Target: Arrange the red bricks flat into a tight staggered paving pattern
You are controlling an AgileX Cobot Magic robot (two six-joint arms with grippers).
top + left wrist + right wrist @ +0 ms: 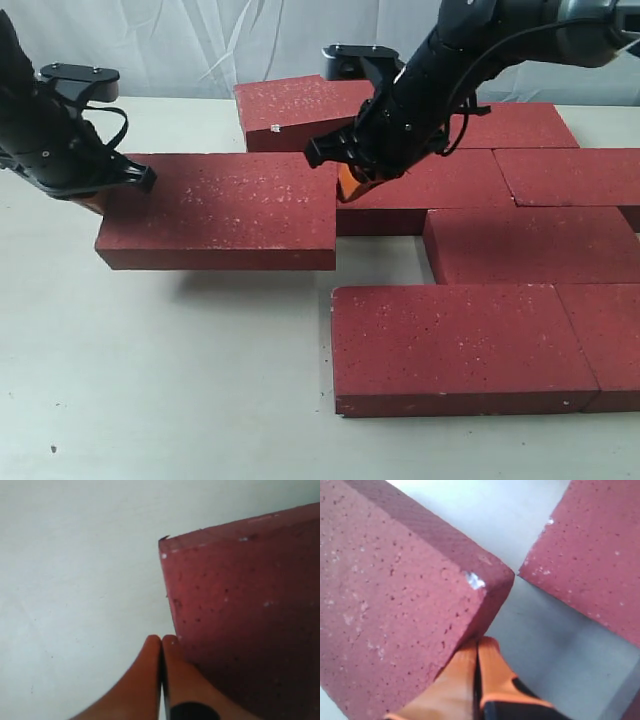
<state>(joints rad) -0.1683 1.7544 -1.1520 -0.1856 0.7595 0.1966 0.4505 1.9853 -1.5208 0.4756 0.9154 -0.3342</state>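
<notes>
End effectors (pixel 161 640) (pixel 477 644) closed, prob. touching brick (pixel 220 210)

No readable text, label or number shows anywhere.

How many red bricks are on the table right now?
8 bricks: one at left, two at the back, two mid-row, one below them, two in front. More may lie beyond the right edge.

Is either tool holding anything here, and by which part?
Neither tool grips. Both are shut, and the left tool and right tool press on opposite short ends of one red brick, which seems raised off the table.
</notes>
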